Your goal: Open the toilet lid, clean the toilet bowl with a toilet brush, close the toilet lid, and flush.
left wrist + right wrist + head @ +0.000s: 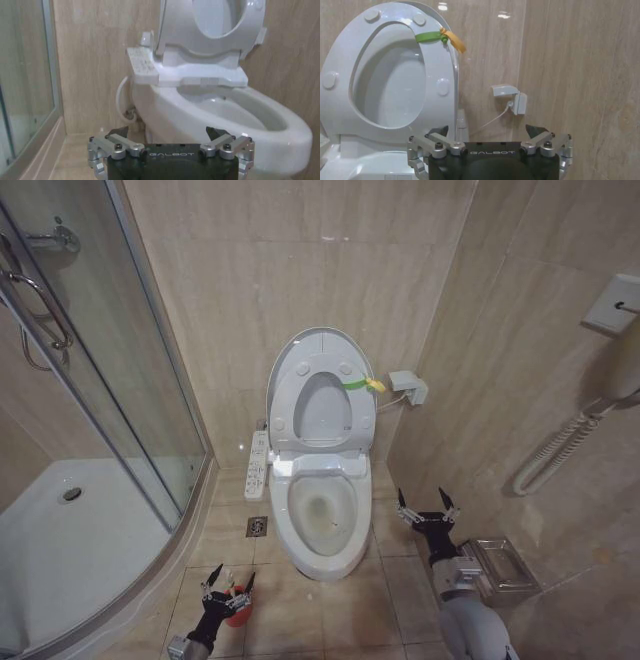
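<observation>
The right gripper (pixel 427 505) stood wide open and empty, right of the toilet bowl (pixel 321 525). The left gripper (pixel 228 578), also spread and empty, hung over a red plunger (pixel 238 604) at near left. The toilet lid (pixel 322 385) stood upright against the far wall, long axis vertical, loop (pixel 362 384) on its right edge.

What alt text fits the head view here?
Toilet lid and seat raised against the tiled wall, toilet bowl exposed. Open left gripper low by a red plunger; open right gripper right of the bowl.
</observation>
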### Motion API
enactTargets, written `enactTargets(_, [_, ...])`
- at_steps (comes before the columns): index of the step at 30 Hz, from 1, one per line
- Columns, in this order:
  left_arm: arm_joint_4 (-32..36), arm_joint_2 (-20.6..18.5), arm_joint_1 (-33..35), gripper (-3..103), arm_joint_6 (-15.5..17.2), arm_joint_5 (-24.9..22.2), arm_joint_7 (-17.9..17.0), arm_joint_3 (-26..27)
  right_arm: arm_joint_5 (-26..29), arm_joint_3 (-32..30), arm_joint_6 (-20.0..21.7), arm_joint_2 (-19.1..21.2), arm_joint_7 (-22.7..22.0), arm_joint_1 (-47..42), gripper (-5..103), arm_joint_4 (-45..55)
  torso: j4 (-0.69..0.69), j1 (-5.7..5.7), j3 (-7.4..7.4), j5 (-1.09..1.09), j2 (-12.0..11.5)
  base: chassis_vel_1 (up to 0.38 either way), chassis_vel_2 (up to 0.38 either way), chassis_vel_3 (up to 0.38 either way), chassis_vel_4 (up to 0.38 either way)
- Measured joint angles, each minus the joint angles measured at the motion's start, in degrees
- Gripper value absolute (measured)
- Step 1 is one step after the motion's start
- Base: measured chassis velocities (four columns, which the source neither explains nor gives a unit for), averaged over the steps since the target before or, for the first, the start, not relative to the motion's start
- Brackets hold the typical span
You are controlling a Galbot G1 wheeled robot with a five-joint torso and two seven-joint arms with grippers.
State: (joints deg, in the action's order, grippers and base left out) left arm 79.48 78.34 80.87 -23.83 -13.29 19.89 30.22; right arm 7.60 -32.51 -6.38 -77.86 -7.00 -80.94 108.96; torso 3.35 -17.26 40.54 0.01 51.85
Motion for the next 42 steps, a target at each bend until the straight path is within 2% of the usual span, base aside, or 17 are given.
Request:
enactTargets(10, [12.2, 1.8, 6.3, 100, 3.2, 1.1, -2.4, 1.4, 0.0, 0.0, 0.0, 0.0, 0.0, 0.0, 100, 0.0, 0.00, 0.00, 0.00, 0.00, 0.0, 0.000, 0.000, 0.000, 0.000])
enactTargets(14, [19.8, 2.6, 9.4, 100, 7.9, 2.3, -5.5, 2.3, 0.0, 0.0, 0.0, 0.0, 0.0, 0.0, 100, 0.0, 0.00, 0.00, 0.00, 0.00, 0.0, 0.000, 0.000, 0.000, 0.000])
enactTargets(15, [19.8, 2.6, 9.4, 100, 7.9, 2.3, -5.5, 2.3, 0.0, 0.0, 0.0, 0.0, 0.0, 0.0, 100, 0.0, 0.00, 0.00, 0.00, 0.00, 0.0, 0.000, 0.000, 0.000, 0.000])
enactTargets(17, [23.2, 3.0, 10.5, 100, 10.2, 2.5, -6.1, 2.9, 0.0, 0.0, 0.0, 0.0, 0.0, 0.0, 100, 0.0, -0.01, 0.00, 0.00, 0.00, 0.0, 0.000, 0.000, 0.000, 0.000])
enactTargets(26, [31.2, 3.3, 12.2, 100, 15.8, 0.7, -5.5, 4.8, 0.0, 0.0, 0.0, 0.0, 0.0, 0.0, 100, 0.0, 0.00, 0.00, 0.00, 0.00, 0.0, 0.000, 0.000, 0.000, 0.000])
enactTargets(30, [36.6, 3.2, 13.2, 100, 20.4, 0.6, -5.2, 5.8, 0.0, 0.0, 0.0, 0.0, 0.0, 0.0, 100, 0.0, 0.00, 0.00, 0.00, -0.01, 0.0, 0.000, 0.000, 0.000, 0.000])
enactTargets(31, [36.6, 3.2, 13.2, 100, 20.4, 0.6, -5.2, 5.8, 0.0, 0.0, 0.0, 0.0, 0.0, 0.0, 100, 0.0, 0.00, 0.00, 0.00, -0.01, 0.0, 0.000, 0.000, 0.000, 0.000])
enactTargets(34, [40.0, 3.6, 13.6, 100, 22.8, 2.0, -7.8, 6.0, 0.0, 0.0, 0.0, 0.0, 0.0, 0.0, 100, 0.0, 0.00, 0.00, 0.00, 0.00, 0.0, 0.000, 0.000, 0.000, 0.000])
enactTargets(35, [41.6, 3.6, 13.9, 100, 23.8, 2.7, -10.5, 5.5, 0.0, 0.0, 0.0, 0.0, 0.0, 0.0, 100, 0.0, 0.00, 0.00, 0.00, 0.00, 0.0, 0.000, 0.000, 0.000, 0.000])
enactTargets(36, [41.6, 3.6, 13.9, 100, 23.8, 2.7, -10.5, 5.5, 0.0, 0.0, 0.0, 0.0, 0.0, 0.0, 100, 0.0, 0.00, 0.00, 0.00, 0.00, 0.0, 0.000, 0.000, 0.000, 0.000])
enactTargets(39, [44.8, 2.9, 14.9, 100, 26.8, 3.0, -16.4, 3.7, 0.0, 0.0, 0.0, 0.0, 0.0, 0.0, 100, 0.0, 0.00, 0.00, 0.00, 0.00, 0.0, 0.000, 0.000, 0.000, 0.000])
enactTargets(42, [46.6, 2.4, 15.6, 100, 28.4, 2.9, -18.5, 2.9, 0.0, 0.0, 0.0, 0.0, 0.0, 0.0, 100, 0.0, 0.00, 0.00, 0.00, -0.01, 0.0, 0.000, 0.000, 0.000, 0.000])
